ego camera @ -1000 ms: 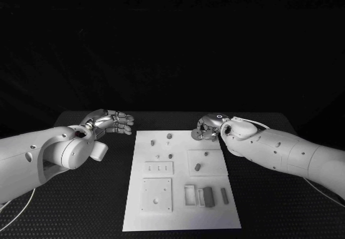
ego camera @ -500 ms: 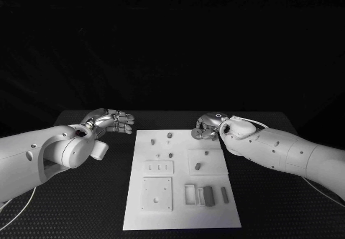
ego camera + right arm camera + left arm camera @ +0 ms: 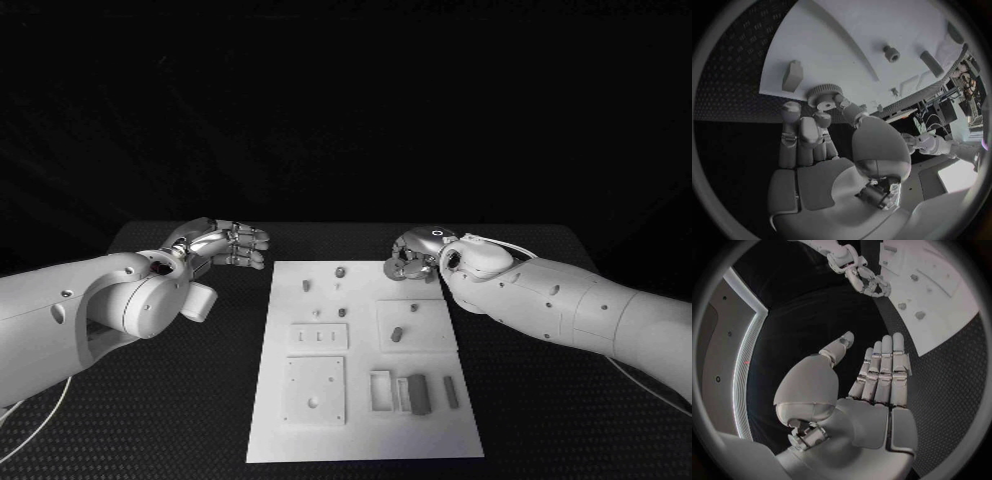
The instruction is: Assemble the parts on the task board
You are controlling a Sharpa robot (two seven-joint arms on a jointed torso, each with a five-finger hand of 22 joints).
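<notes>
The white task board (image 3: 364,420) lies in the middle of the table, with several small grey parts lying on it or standing in it. My right hand (image 3: 415,256) is at the board's far right corner. Its thumb and fingertips pinch a round toothed gear (image 3: 822,93), which sits right at the board's edge (image 3: 836,45). My left hand (image 3: 219,243) hovers to the left of the board's far left corner. The left hand (image 3: 873,375) has its fingers straight and thumb apart and holds nothing.
Small pegs (image 3: 306,285) stand in the board's far half. One flat square plate lies on the near left, and a frame and two bars (image 3: 418,393) on the near right. Black table (image 3: 548,400) flanks the board on both sides.
The right hand has edged very slightly toward the board's far edge with the gear. The left hand has stayed where it was.
</notes>
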